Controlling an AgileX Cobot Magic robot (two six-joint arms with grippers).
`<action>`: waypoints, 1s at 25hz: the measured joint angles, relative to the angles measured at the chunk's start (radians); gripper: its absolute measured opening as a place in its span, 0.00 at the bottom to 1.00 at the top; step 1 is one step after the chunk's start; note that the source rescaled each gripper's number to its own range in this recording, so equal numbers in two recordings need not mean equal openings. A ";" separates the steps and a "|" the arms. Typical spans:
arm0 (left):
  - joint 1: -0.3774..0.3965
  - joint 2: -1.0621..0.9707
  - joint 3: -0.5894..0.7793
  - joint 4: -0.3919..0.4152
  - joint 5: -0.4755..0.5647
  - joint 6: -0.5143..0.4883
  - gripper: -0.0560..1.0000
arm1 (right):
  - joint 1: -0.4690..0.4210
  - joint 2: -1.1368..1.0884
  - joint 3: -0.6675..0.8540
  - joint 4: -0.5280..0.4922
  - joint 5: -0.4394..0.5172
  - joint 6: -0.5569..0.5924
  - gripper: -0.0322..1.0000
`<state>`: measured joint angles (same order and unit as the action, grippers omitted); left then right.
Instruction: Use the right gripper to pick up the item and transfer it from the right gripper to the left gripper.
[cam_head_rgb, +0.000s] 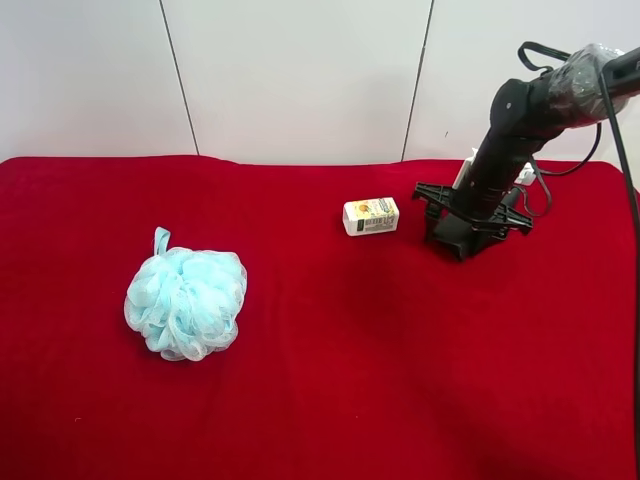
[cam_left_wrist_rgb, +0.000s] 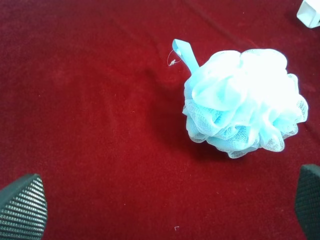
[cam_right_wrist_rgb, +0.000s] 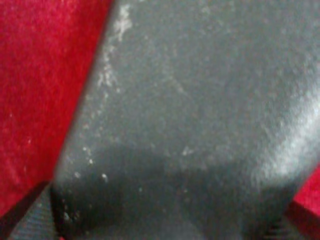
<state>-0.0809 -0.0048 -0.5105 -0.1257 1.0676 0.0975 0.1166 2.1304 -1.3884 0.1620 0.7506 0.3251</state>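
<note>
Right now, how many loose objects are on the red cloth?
3. Light-blue pouf at the high view's left; small white box near the middle; dark case gripped by the right tool, clear only in its wrist view. The arm could hide more.

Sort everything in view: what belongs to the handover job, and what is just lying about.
Belongs to the job:
- dark grey matte flat case, clamped in the black right gripper
- black left gripper, open, holding nothing

Just lying about:
- fluffy light-blue mesh pouf
- small white printed box
Both sit on the red cloth.
</note>
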 joint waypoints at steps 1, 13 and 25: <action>0.000 0.000 0.000 0.000 0.000 0.000 1.00 | 0.000 -0.007 0.000 0.002 0.004 -0.015 0.07; 0.000 0.000 0.000 0.000 0.000 0.000 1.00 | 0.000 -0.095 0.000 0.018 0.048 -0.072 0.06; 0.000 0.000 0.000 0.000 0.000 0.000 1.00 | 0.000 -0.103 0.000 -0.053 0.087 -0.123 0.05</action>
<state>-0.0809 -0.0048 -0.5105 -0.1257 1.0676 0.0975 0.1166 2.0279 -1.3884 0.1086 0.8371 0.2023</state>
